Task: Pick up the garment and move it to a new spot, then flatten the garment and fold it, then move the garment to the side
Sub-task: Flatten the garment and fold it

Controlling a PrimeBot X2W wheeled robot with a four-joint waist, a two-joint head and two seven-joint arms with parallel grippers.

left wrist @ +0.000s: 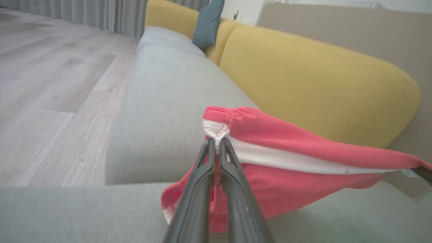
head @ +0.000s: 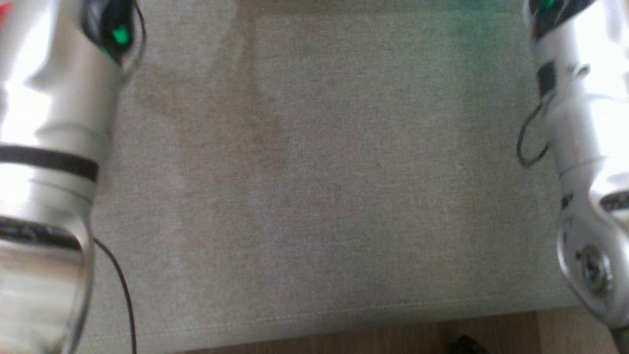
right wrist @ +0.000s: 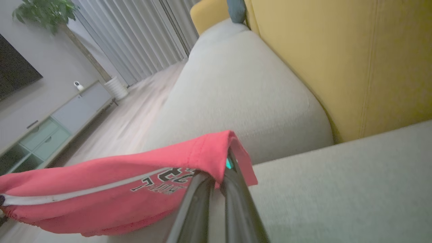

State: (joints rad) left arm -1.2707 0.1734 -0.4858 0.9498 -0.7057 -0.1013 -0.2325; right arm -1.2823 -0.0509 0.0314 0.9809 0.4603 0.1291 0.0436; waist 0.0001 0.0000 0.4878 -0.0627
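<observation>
Left tool (left wrist: 216, 141) clamped tight on white-stitched corner of red garment (left wrist: 287, 135). Right tool (right wrist: 225, 166) closed too, tips buried under folded red edge. Garment strung between both tools above grey sofa seat (left wrist: 162, 101), yellow backrest (left wrist: 303, 77) behind. Lower hem sags toward cushion, contact unclear. Black lettering (right wrist: 168, 180) creased, unreadable. Head view blurred: left forearm (head: 49, 123) and right forearm (head: 580, 123) cut off at top edge.
</observation>
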